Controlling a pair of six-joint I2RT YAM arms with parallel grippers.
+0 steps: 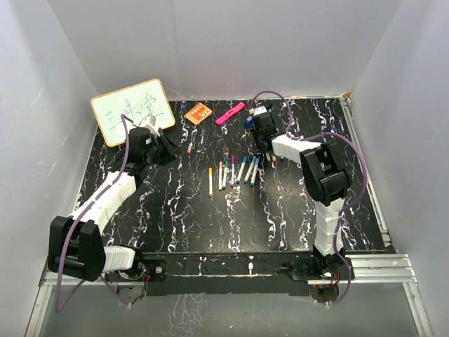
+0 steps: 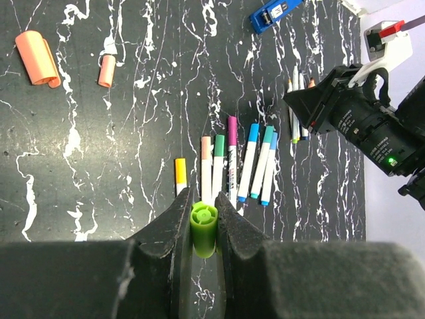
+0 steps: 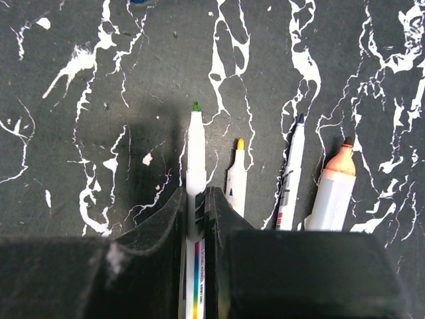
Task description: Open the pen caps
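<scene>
My left gripper (image 2: pixel 203 199) is shut on a green pen cap (image 2: pixel 204 229), held above the black marbled table (image 1: pixel 182 225); it sits at the left (image 1: pixel 170 149) in the top view. Beyond it lies a row of capped white pens (image 2: pixel 232 159) with yellow, peach, green, purple, blue and teal caps. Two loose orange caps (image 2: pixel 106 70) (image 2: pixel 38 58) lie far left. My right gripper (image 3: pixel 196 196) is shut on an uncapped white pen (image 3: pixel 196 153) with a green tip. Beside it lie a yellow-tipped pen (image 3: pixel 237 179), a dark-tipped pen (image 3: pixel 292 173) and an orange marker (image 3: pixel 335 186).
A small whiteboard (image 1: pixel 132 110) leans at the back left. An orange card (image 1: pixel 198 113), a pink highlighter (image 1: pixel 230 113) and a blue clip-like tool (image 2: pixel 272 13) lie along the back. White walls close in the table on three sides.
</scene>
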